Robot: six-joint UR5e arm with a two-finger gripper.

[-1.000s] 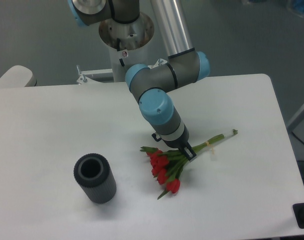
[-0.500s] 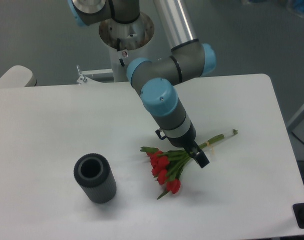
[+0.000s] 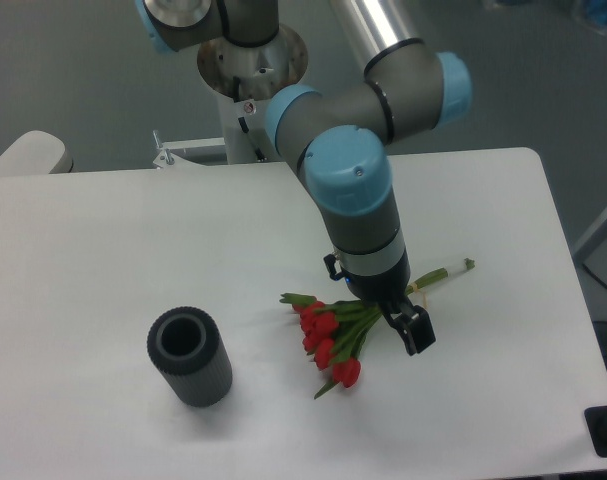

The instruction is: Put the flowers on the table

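Illumination is even and diffuse, with a cool bluish cast; the white bench (image 3: 103,260) is bright but not overexposed; shadows under the vase (image 3: 189,357) and flowers (image 3: 333,335) are soft and faint; a highlight streaks the metallic arm tube (image 3: 383,25); overall focus is slightly soft.

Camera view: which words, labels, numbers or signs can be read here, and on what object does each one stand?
No text can be read.
Small white and red sticker on the silver robot base column: too small and blurred to read.
Dark grey ribbed cylinder vase, red tulips, white tabletop: no markings visible.
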